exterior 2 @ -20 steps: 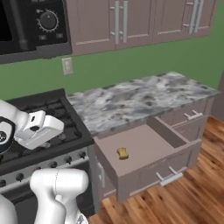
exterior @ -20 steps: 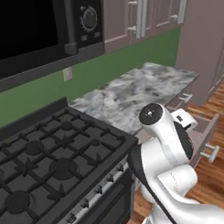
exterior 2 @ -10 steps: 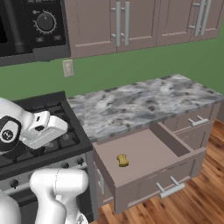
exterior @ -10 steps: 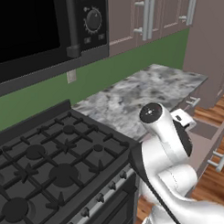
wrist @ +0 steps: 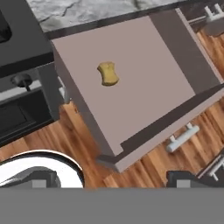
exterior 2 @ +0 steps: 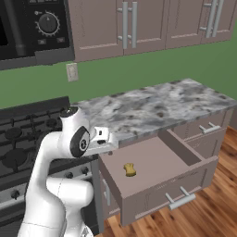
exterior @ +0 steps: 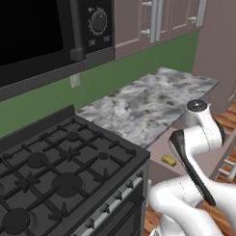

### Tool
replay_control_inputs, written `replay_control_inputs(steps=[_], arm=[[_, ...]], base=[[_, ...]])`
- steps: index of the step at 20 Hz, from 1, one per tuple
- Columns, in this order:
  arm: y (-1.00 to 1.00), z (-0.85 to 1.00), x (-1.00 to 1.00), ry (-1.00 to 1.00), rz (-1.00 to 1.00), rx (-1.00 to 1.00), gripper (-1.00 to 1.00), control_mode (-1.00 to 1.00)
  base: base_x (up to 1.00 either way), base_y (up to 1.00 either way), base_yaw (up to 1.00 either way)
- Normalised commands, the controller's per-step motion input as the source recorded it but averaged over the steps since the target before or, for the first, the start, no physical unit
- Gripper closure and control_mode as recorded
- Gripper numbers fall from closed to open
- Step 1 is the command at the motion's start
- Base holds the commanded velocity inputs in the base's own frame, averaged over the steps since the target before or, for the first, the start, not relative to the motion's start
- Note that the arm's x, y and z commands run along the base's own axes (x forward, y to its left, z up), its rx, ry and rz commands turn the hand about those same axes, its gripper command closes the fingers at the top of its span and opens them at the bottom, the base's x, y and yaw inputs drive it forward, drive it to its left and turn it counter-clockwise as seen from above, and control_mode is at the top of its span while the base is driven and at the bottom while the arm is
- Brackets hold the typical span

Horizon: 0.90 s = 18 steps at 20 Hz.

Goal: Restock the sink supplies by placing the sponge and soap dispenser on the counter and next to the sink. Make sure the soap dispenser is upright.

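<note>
Below the marbled grey-and-white stone counter (exterior 2: 157, 104), a flat-bottomed brown drawer (exterior 2: 139, 163) stands pulled out, its front carrying a pale metal bar handle (wrist: 181, 137). On its smooth floor, toward the left side, lies the sponge (wrist: 108, 73), a small yellow-orange block pinched at the waist. Over the wood-plank floor (wrist: 52, 140), the gripper (wrist: 109, 177) hangs above the drawer with its jaws spread wide and nothing between them. Left of the counter sits a black gas stove (exterior: 49, 165) with cast grates.

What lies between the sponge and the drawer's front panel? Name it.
Nothing: in the hand view, bare drawer floor runs from the sponge to the front panel of the open drawer.
</note>
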Motion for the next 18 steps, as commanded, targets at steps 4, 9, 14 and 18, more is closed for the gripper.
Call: replay_control_inputs(steps=[4, 9, 14, 18], arm=[[-0.91, -0.74, 0.11, 0.22, 0.0, 0.23, -1.0, -1.0], [-0.78, -0.8, 0.24, 0.2, 0.0, 0.23, -1.0, -1.0], [-0.23, -0.41, 0.55, 0.21, -0.02, 0.14, -1.0, -1.0], [0.0, -0.19, 0.68, 0.16, -0.08, 0.05, -1.0, -1.0]], base=[[0.0, 0.0, 0.0], [0.0, 0.0, 0.0], [0.0, 0.0, 0.0], [0.0, 0.0, 0.0]])
